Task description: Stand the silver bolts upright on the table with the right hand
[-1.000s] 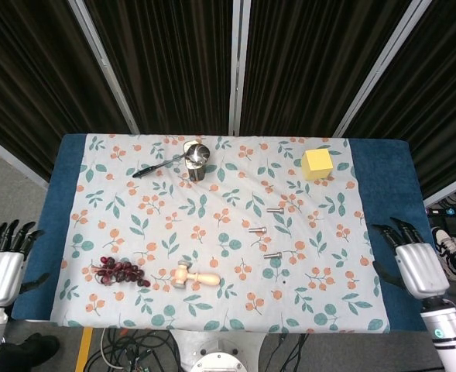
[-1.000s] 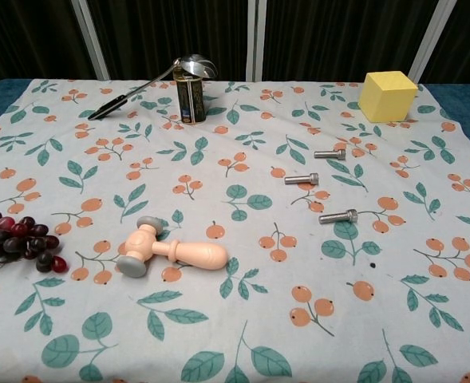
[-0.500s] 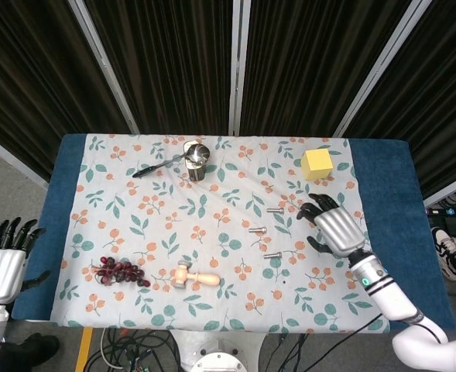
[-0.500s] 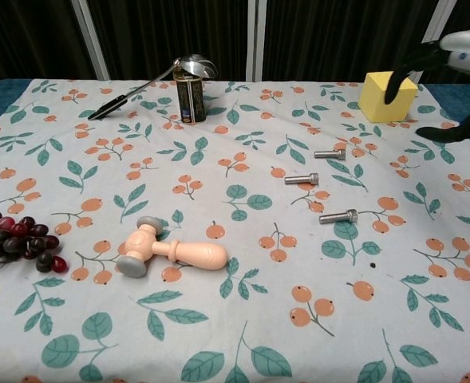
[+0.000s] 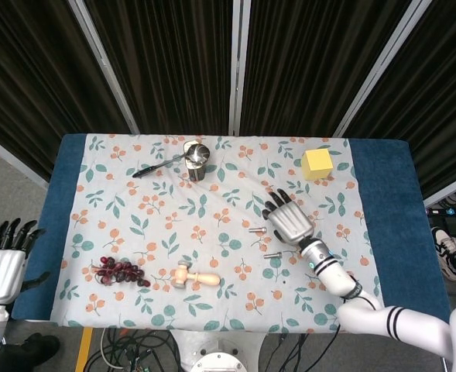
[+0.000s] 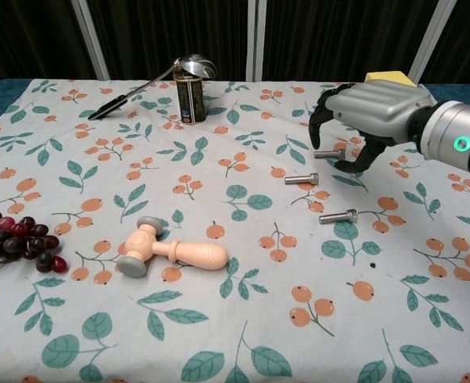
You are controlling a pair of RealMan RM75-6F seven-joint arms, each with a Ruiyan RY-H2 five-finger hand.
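Observation:
Three silver bolts lie on their sides on the floral cloth, right of centre. In the chest view they are the far bolt (image 6: 330, 153), the middle bolt (image 6: 302, 179) and the near bolt (image 6: 338, 216). My right hand (image 6: 368, 110) hovers over the far bolt, its fingers spread and curved downward, holding nothing. From the head view the right hand (image 5: 289, 219) hides the far bolt; the middle bolt (image 5: 257, 229) and near bolt (image 5: 272, 255) show just left of it. My left hand (image 5: 1, 267) hangs off the table's left edge with its fingers apart.
A tin can with a spoon (image 6: 190, 96) stands at the back. A yellow cube (image 5: 317, 163) sits behind the right hand. A wooden toy mallet (image 6: 171, 251) and dark grapes (image 6: 15, 239) lie near the front left.
My right hand has swung in from the table's right edge, leftward over the cloth, and now hovers above the far bolt. The bolts and the left hand have not moved.

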